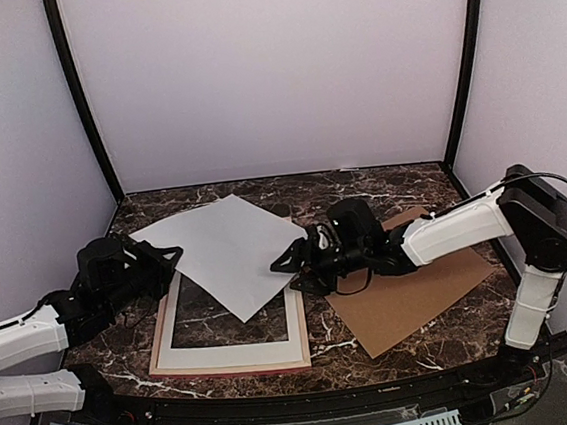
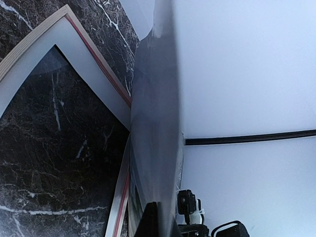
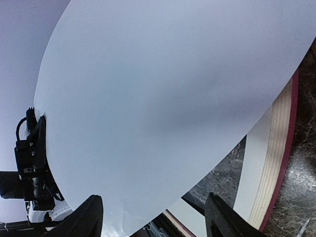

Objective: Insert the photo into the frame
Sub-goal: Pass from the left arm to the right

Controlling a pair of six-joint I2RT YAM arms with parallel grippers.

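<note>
The photo [image 1: 229, 250] is a white sheet with its blank back up, held slanted over the frame [image 1: 228, 370], which lies flat with pink-red and pale wood edges. My left gripper [image 1: 172, 259] is shut on the photo's left edge. In the left wrist view the photo [image 2: 155, 123] runs edge-on out of my gripper [image 2: 160, 211], with one dark finger [image 2: 150, 219] showing. My right gripper [image 1: 284, 263] is open at the photo's right corner. In the right wrist view the photo [image 3: 163, 98] fills the space above the spread fingers [image 3: 91, 217], with its lower edge in the gap of the gripper [image 3: 153, 198]. The frame rail [image 3: 279, 148] lies at the right.
A white mat board [image 1: 239, 355] with a rectangular window lies in the frame, also in the left wrist view [image 2: 74, 47] and the right wrist view [image 3: 254, 168]. A brown backing board [image 1: 416, 285] lies at the right under my right arm. The table is dark marble [image 1: 362, 190] with white walls around.
</note>
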